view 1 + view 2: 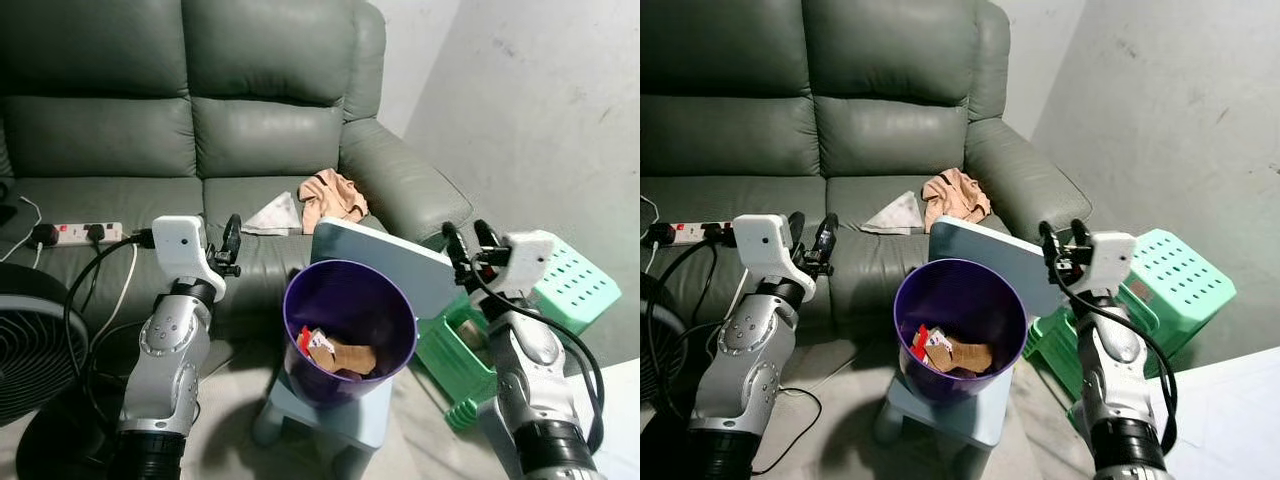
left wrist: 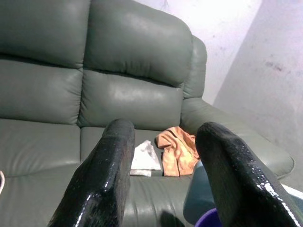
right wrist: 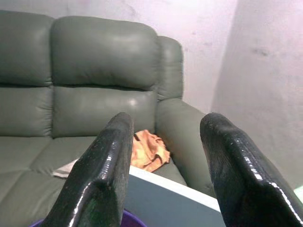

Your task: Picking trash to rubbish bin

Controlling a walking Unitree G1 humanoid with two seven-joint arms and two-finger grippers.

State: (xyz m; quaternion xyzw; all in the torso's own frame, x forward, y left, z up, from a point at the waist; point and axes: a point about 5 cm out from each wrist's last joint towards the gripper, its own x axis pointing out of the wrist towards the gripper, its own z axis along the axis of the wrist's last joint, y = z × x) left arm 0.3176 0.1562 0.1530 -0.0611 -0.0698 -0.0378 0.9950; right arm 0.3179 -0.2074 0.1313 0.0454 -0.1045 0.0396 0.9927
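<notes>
One upright rubbish bin [image 1: 349, 330], mouth upward

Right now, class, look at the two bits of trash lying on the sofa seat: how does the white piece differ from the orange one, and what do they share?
The white piece lies flat and roughly triangular; the orange piece is crumpled into a raised heap. The white piece is pale and smooth-looking, the orange one tan-orange and creased. The white piece lies to the robot's left of the orange one, which is nearer the armrest. Both rest side by side on the sofa seat, untouched, behind the purple bin.

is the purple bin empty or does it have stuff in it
Not empty. The purple bin holds wrappers at its bottom, well below the rim.
</notes>
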